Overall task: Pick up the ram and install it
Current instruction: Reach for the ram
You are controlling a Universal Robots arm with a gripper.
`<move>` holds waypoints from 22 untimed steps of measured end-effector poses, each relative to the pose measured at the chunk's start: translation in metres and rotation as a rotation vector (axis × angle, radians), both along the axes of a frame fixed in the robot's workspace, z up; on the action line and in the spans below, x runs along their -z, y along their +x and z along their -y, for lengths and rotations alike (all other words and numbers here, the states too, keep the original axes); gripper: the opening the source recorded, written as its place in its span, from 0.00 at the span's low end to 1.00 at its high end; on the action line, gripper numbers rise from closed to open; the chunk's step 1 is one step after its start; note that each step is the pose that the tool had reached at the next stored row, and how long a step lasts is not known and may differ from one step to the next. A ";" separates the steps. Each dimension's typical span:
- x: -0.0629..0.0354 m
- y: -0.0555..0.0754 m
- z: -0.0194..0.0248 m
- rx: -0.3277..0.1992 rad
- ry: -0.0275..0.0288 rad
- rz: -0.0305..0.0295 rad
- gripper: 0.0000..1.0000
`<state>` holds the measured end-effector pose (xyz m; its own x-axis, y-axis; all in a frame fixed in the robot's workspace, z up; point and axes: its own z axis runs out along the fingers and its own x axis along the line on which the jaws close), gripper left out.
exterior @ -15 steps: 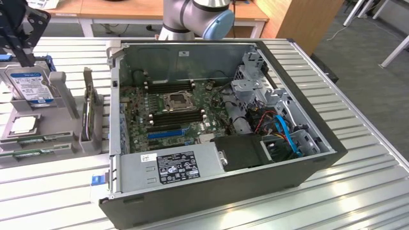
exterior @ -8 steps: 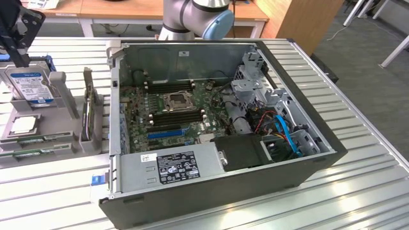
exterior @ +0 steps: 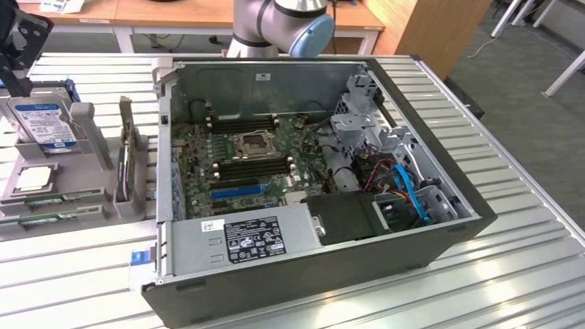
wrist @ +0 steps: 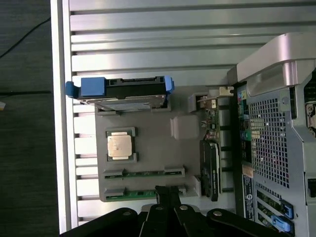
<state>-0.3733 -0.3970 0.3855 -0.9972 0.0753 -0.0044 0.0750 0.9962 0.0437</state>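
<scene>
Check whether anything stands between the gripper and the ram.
Nothing visible does. The shut gripper hangs in open air over the holder, in line with one end of the ram lying in it.

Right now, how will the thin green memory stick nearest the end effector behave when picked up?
The thin green circuit-board memory stick looks flat and narrow, so probably stiff and light. It seems to stand on edge in the grey plastic holder, so tilting might jam it. Being so thin, it likely cracks if bent.
</scene>
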 end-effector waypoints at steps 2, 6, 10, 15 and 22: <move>0.0001 -0.003 0.0000 0.000 0.0000 -0.0033 0.10; 0.0004 -0.008 0.0000 0.000 0.0000 -0.0091 0.10; 0.0008 -0.011 0.0000 0.000 0.0000 -0.0143 0.10; 0.0007 -0.012 0.0000 0.000 0.0000 -0.0151 0.10; 0.0008 -0.012 0.0024 0.000 0.0001 -0.0150 0.10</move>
<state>-0.3849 -0.3994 0.3847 -0.9971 0.0753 0.0105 0.0757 0.9962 0.0426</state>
